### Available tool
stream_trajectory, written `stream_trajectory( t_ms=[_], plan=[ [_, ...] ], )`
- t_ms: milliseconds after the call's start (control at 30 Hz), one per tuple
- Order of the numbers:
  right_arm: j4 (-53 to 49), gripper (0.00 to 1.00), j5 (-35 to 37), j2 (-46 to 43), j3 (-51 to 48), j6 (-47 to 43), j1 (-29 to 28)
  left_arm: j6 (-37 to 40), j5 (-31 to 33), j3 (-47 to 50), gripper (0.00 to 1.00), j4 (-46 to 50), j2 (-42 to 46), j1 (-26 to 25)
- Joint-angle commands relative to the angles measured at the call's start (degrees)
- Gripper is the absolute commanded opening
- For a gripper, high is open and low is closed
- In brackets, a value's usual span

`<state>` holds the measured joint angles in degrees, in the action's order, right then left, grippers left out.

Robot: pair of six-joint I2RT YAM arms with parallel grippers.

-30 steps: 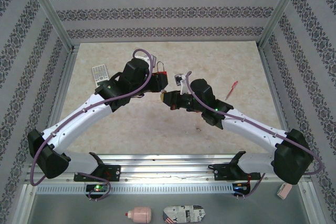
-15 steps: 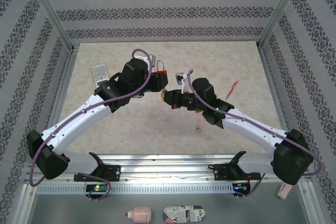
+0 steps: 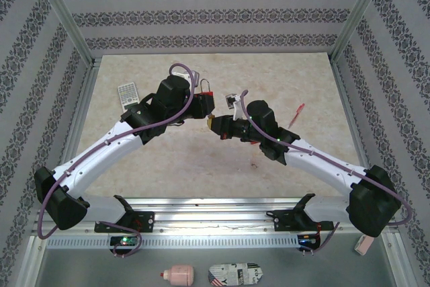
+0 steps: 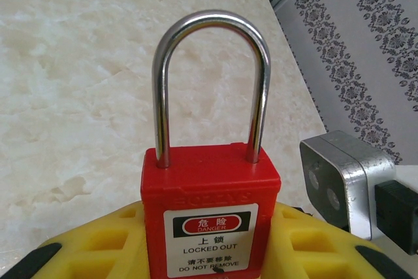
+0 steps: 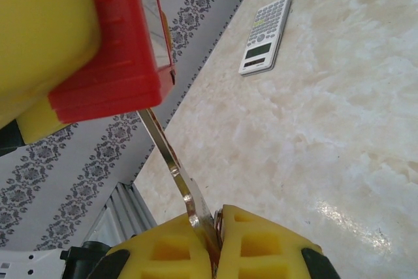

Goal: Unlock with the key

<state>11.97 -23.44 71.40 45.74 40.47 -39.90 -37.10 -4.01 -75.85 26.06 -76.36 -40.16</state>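
— Padlock [image 4: 209, 213], red plastic body with a polished steel shackle, stands upright in the left gripper [image 4: 209, 253]. Its yellow fingers [image 4: 98, 246] are partway closed and press on both sides of that body. It is held up over the far middle of the marbled beige tabletop [image 3: 175, 159]. Both shackle legs are down in the body, and the "LOCKED OUT" label faces the left wrist camera.

— And the flat silver metal key [image 5: 171, 161]?

— Pinched by its head in the right gripper [image 5: 215, 227], yellow pads [image 5: 261, 243] squeezed right together on it. The blade angles up and left to the underside of the padlock. The tip vanishes at the bottom edge of the red body, so I cannot tell how deep it sits.

— Anything different from a second ago?

— Barely. From overhead, the right wrist has slid a hair to the right. The left arm is exactly where it was, and both grips look the same.

— What's around them?

— A white calculator [image 3: 126, 93] lies flat on the tabletop, left of the left arm. A red pen [image 3: 296, 113] lies to the right, just past the right arm. Neither has budged.
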Motion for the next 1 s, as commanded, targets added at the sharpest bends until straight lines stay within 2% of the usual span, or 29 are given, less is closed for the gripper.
stream_trajectory(
  t_ms=[0,567,733,967],
  plan=[
    [1.43,0.0,2.09,-0.43,-0.65,-0.13,0.99,-0.39,-0.23,0.3,0.0,1.13,1.85,-0.97],
    [4.68,0.0,0.99,1.58,-0.78,1.7,0.99,-1.81,-2.41,-0.73,0.0,-1.89,0.27,-1.12],
    [4.68,0.0,1.34,0.77,-0.09,2.29,0.95,-1.8,-1.17,1.64,0.0,-2.45,-0.11,-1.75],
    [3.61,0.0,2.62,0.25,0.14,2.42,0.96,-0.33,4.06,2.28,0.0,0.01,-0.8,-3.95]
  ],
)
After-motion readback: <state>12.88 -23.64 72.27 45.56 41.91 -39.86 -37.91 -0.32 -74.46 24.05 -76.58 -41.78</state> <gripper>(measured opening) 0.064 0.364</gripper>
